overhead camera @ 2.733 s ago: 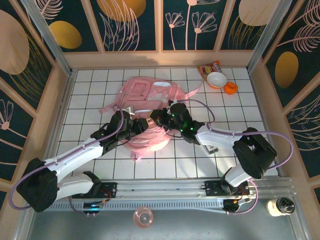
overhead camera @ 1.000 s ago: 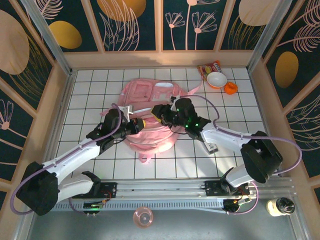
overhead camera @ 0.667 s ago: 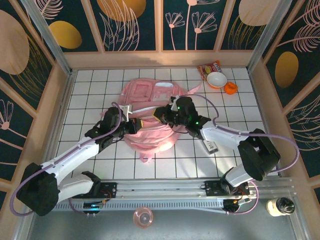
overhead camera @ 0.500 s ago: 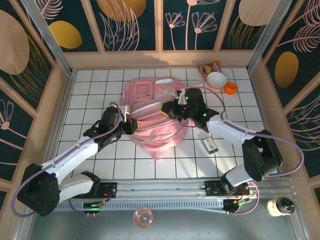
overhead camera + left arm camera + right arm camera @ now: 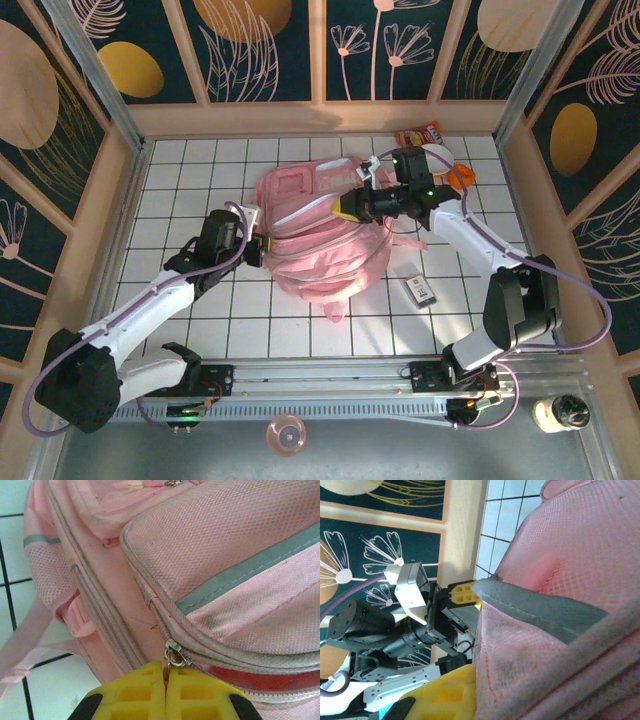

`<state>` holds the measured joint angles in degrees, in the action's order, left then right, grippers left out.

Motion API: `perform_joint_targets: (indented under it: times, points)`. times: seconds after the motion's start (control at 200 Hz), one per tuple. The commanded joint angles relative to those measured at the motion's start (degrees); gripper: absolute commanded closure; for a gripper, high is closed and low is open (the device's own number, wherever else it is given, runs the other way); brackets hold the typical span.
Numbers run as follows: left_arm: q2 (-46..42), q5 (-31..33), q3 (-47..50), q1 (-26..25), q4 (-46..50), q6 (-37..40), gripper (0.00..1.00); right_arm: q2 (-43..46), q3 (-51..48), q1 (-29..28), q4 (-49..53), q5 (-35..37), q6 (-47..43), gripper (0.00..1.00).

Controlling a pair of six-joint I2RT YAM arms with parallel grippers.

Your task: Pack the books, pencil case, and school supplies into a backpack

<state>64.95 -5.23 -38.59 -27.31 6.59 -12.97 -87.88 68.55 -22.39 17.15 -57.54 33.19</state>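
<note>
Pink and soft, 1 backpack (image 5: 325,265) lies mid-table between 2 grippers. The left gripper (image 5: 165,675), at the bag's left side, has its fingers pressed together on 1 zipper pull (image 5: 173,656), and the right gripper (image 5: 352,207) pinches the bag's far-right edge. 1 small light labelled item (image 5: 421,290) lies on the tiles (image 5: 230,340), near-right of the bag.

Backpack (image 5: 320,255) shell: pink woven cloth, matt, with a fine mesh-grain texture.
Trim stripe (image 5: 240,572): grey-green flat webbing, smooth, matt.
Front pocket (image 5: 290,185): lighter pink, matt.
Zip pull (image 5: 172,656): bright metal, shiny.
Left gripper (image 5: 165,692): yellow moulded plastic, matt, with ribbed recesses.
Right gripper (image 5: 350,207): yellow plastic, matt.
Table (image 5: 200,170): white tiles, smooth, with a slight sheen and dark joint lines.
Arm covers (image 5: 150,305): white plastic, smooth.
Base rail (image 5: 330,385): bare grey metal.
</note>
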Motion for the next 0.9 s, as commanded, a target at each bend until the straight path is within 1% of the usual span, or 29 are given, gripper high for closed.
perform_joint_targets:
  times: [0.0,0.04,0.055,0.095,0.125,0.16,0.205,0.25,0.26,0.27,0.275,0.285,0.335,0.37,0.425,0.475,0.636,0.761,0.806,0.856,0.896]
  points:
    - [1.93,9.48,0.32,2.00,-1.52,11.16,1.00,0.83,5.61,1.35,2.30,-8.33,-7.54,1.00]
    - [3.10,11.69,0.08,2.00,-2.79,14.00,1.00,0.53,5.93,1.30,2.88,-8.37,-8.04,1.00]
    - [3.64,12.29,-0.14,2.00,-3.07,14.89,0.97,0.53,5.95,1.30,2.89,-8.33,-8.01,1.00]
    - [5.09,12.06,-1.17,2.01,-3.06,17.18,0.81,0.43,5.90,1.43,2.90,-7.67,-7.60,1.00]
    - [5.97,10.20,-2.56,2.02,-1.99,18.90,0.70,0.53,5.91,1.44,2.62,-6.83,-7.17,1.00]
    - [6.64,7.24,-4.69,2.00,-0.02,20.78,0.61,0.66,5.62,1.39,1.47,-6.19,-6.05,1.00]
    - [6.46,2.48,-7.13,1.95,2.21,22.51,0.39,1.06,4.30,1.32,-2.05,-5.70,-3.30,1.00]
    - [4.52,-2.80,-8.23,1.88,2.51,24.35,0.24,1.45,2.59,1.17,-6.32,-5.71,-0.29,1.00]
    - [3.94,-4.07,-8.27,1.84,2.32,24.91,0.19,1.52,2.27,1.18,-7.12,-5.73,0.32,1.00]
    - [3.25,-5.33,-8.26,1.83,2.12,25.54,0.07,1.55,2.02,1.09,-7.96,-5.65,0.83,1.00]
    - [2.90,-5.89,-8.26,1.78,1.98,25.85,0.04,1.56,1.80,1.11,-8.34,-5.65,1.14,1.00]
    - [2.24,-7.15,-8.13,1.79,1.57,26.41,0.02,1.61,1.59,0.99,-8.95,-5.54,1.63,1.00]
    - [-1.82,-12.41,-7.04,1.56,-0.87,29.34,0.01,1.44,0.93,0.58,-11.05,-5.04,3.12,1.00]
    - [-4.20,-14.69,-6.21,1.35,-3.23,30.37,0.01,1.16,0.79,0.01,-11.50,-4.59,3.45,1.00]
    - [-6.51,-16.24,-5.54,0.89,-5.68,31.62,0.01,0.69,0.88,-0.88,-11.89,-4.09,3.62,1.00]
    - [-6.79,-16.50,-6.37,-0.14,-5.19,34.07,0.01,0.30,0.91,-2.03,-12.90,-3.81,4.13,1.00]
    - [-1.23,-11.54,-10.11,-4.85,-2.71,40.39,0.01,-1.75,1.80,-4.72,-14.51,-3.81,4.74,1.00]
    - [5.23,-10.90,-12.39,-6.38,-4.06,40.66,0.01,-3.02,2.50,-5.57,-14.37,-3.81,4.90,1.00]
    - [7.22,-9.54,-12.89,-6.57,-5.17,40.22,0.02,-3.07,2.68,-5.74,-14.45,-3.85,5.02,1.00]
    - [8.90,-5.41,-12.88,-6.57,-7.99,38.13,0.08,-2.94,2.90,-5.68,-13.95,-3.87,4.76,1.00]
    - [9.96,-0.94,-12.66,-6.56,-10.72,36.37,0.21,-2.64,3.09,-5.38,-12.70,-3.53,4.12,1.00]
